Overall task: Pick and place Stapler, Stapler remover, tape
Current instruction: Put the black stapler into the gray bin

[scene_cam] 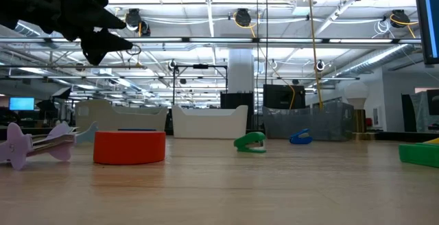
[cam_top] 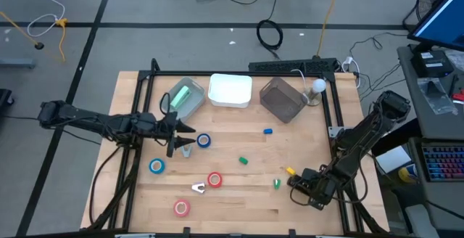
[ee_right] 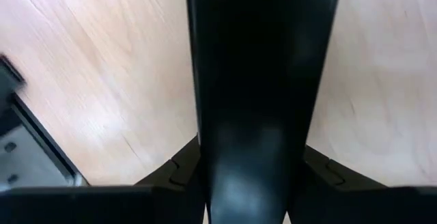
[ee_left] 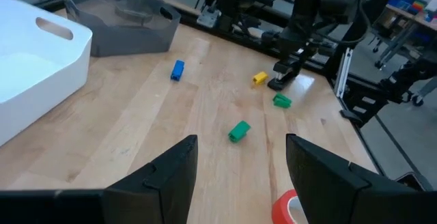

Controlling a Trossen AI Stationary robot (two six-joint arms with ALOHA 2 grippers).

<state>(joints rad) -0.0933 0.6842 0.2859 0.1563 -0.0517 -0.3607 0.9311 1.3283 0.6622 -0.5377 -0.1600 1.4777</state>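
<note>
A: Tape? 
B: Blue roll [cam_top: 204, 141] just beside left gripper [cam_top: 184, 130]; second blue [cam_top: 156, 166] nearer the front, red rolls [cam_top: 214, 180] and [cam_top: 181, 207] beyond it. Red one cut off in the left wrist view.
A: Left fingers?
B: Part open, empty.
A: Right gripper [cam_top: 296, 183]?
B: Low at the table's [cam_top: 239, 202] right edge; fingers blocked, can't tell.

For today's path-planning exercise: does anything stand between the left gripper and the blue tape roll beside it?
Nothing visible does. The left gripper, fingers open, hovers just left of the blue tape roll, with only bare table between them.
</note>
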